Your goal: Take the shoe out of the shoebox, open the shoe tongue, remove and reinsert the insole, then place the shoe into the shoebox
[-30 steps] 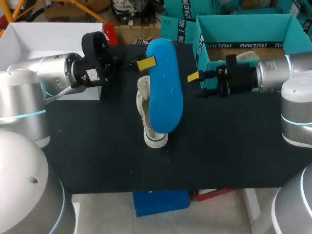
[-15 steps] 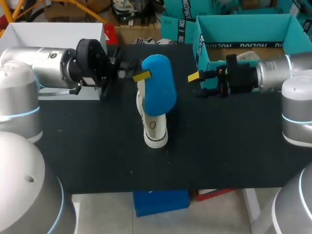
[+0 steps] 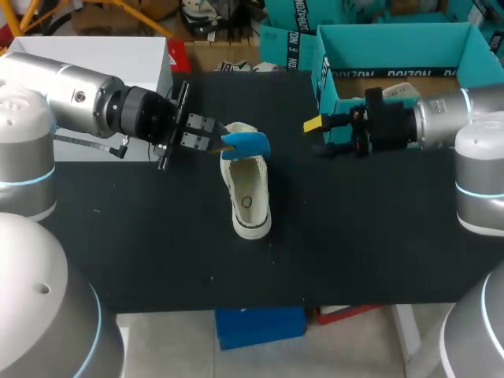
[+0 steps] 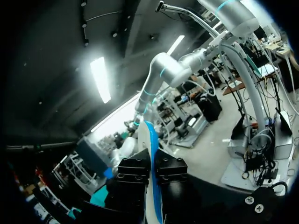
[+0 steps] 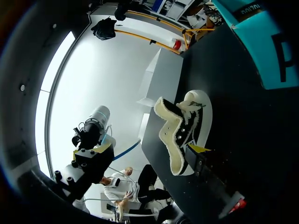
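A white shoe (image 3: 250, 206) with a fleecy lining lies on the black table mat, its opening facing up. In the right wrist view the shoe (image 5: 186, 126) lies ahead of my right gripper with its tongue spread. My left gripper (image 3: 211, 136) is shut on a blue insole (image 3: 246, 143), held edge-on just over the shoe's far end. In the left wrist view the insole (image 4: 150, 140) runs as a thin blue strip between the black fingers (image 4: 134, 169). My right gripper (image 3: 317, 136) stands open and empty, right of the shoe and beside the teal shoebox (image 3: 394, 39).
A white box (image 3: 87, 55) stands at the back left behind my left arm. A second teal box piece (image 3: 287, 43) stands at the back middle. The shoebox wall (image 5: 261, 42) is close beside my right gripper. Bare black mat (image 3: 157, 252) spreads toward the front edge.
My left arm has turned its wrist and lowered the insole from flat above the shoe to edge-on at the shoe's far end. The right arm has kept still.
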You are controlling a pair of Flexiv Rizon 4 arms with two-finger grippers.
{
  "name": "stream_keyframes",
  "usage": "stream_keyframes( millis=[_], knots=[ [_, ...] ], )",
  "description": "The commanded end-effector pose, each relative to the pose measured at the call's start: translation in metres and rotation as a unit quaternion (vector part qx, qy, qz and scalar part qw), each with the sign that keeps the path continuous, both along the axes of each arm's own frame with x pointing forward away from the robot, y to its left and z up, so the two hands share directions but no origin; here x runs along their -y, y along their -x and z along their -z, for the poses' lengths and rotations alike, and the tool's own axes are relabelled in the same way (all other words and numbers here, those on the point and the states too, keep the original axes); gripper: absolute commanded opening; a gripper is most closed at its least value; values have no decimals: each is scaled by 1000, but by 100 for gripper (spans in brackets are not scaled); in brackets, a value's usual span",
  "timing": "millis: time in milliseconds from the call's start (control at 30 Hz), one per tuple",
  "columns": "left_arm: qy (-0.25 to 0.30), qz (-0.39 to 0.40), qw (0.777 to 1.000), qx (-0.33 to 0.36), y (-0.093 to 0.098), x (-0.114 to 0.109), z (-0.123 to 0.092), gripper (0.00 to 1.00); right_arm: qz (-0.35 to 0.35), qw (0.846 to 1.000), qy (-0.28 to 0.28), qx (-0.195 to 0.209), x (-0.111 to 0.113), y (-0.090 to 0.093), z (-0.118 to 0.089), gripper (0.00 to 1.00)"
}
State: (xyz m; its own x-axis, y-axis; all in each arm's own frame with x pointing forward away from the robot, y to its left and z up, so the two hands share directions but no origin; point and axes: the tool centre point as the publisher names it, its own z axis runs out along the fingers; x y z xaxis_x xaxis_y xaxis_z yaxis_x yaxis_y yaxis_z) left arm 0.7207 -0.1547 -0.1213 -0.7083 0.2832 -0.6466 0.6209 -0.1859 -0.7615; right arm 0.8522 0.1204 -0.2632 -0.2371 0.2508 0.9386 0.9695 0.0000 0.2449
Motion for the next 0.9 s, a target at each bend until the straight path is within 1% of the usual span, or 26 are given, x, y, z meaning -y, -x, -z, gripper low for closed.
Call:
stream_keyframes(
  millis=[33,133,200,233,900],
  knots=[
    [-37,48,976,207,-6,7,8,0,2,1000,0,0,-2,0,0,100],
    [-53,57,971,227,-8,6,20,0,2,1000,0,0,-2,0,0,100],
    [-55,60,972,222,-9,4,24,0,2,1000,0,0,-2,0,0,100],
    [-54,56,975,208,-8,4,26,0,2,1000,0,0,-2,0,0,100],
    [-54,56,975,208,-8,4,26,0,2,1000,0,0,-2,0,0,100]
  ],
)
